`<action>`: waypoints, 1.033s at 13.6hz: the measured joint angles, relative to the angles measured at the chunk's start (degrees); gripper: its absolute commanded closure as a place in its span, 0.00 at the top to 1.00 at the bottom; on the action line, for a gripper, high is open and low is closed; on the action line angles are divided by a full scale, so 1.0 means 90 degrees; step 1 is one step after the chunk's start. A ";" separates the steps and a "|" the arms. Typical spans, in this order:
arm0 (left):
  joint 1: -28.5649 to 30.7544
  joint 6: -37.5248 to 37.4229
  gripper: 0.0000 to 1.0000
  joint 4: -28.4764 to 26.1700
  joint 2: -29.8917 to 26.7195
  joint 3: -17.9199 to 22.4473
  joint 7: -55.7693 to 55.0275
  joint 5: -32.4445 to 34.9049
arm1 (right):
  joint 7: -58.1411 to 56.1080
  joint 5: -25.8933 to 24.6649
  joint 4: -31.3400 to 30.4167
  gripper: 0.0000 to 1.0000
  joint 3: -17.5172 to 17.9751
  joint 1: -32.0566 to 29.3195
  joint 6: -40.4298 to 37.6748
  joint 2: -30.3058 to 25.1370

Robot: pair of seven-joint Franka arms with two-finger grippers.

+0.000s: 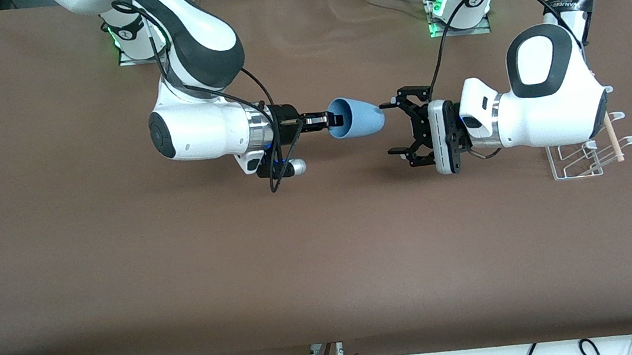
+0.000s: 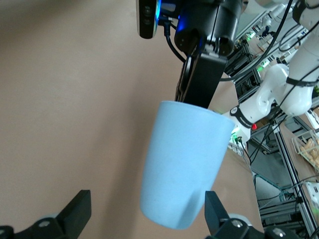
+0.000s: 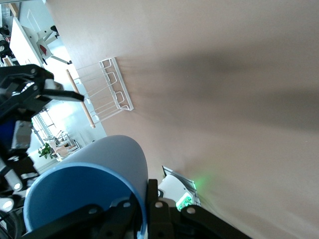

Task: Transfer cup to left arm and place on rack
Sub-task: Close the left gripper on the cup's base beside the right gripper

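Note:
The light-blue cup (image 1: 358,117) is held lying sideways in the air over the middle of the table, its bottom toward the left arm. My right gripper (image 1: 334,119) is shut on its rim, one finger inside and one outside (image 3: 158,201); the cup's deep blue inside shows at the lower left of the right wrist view (image 3: 82,199). My left gripper (image 1: 389,128) is open just past the cup's bottom, level with it. In the left wrist view the cup (image 2: 184,162) hangs between and ahead of the spread fingertips (image 2: 215,209). The white wire rack (image 1: 587,152) stands under the left arm's wrist.
The rack with its wooden rod (image 1: 613,137) also shows in the right wrist view (image 3: 102,97). The arm bases with green lights (image 1: 454,10) stand along the table's edge farthest from the front camera. Brown tabletop (image 1: 302,262) lies bare nearer the front camera.

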 measured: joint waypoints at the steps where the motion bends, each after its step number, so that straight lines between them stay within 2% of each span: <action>1: -0.0001 0.0000 1.00 -0.0093 0.0014 -0.0005 0.0190 -0.0005 | 0.0000 0.0038 0.0001 0.00 0.0004 0.0000 0.0006 0.0000; 6: -0.0029 -0.0074 1.00 -0.0223 0.0047 -0.0068 0.0519 -0.0102 | 0.0000 0.0079 0.0040 0.00 -0.0001 0.0000 0.0157 0.0030; 10: -0.0053 -0.0130 1.00 -0.0222 0.0047 -0.0269 0.0533 -0.0102 | 0.0015 0.0122 0.0356 0.00 0.0004 0.0091 0.0161 0.0220; 11: -0.0053 -0.0130 0.90 -0.0219 0.0047 -0.0298 0.0534 -0.0102 | 0.0017 0.0122 0.0395 0.00 0.0004 0.0111 0.0163 0.0270; 13: -0.0051 -0.0104 0.28 -0.0213 0.0047 -0.0295 0.0551 -0.0102 | 0.0018 0.0142 0.0422 0.00 0.0010 0.0124 0.0150 0.0328; 14: -0.0045 -0.0087 0.16 -0.0213 0.0051 -0.0274 0.0641 -0.0102 | 0.0018 0.0155 0.0424 0.00 0.0022 0.0125 0.0136 0.0329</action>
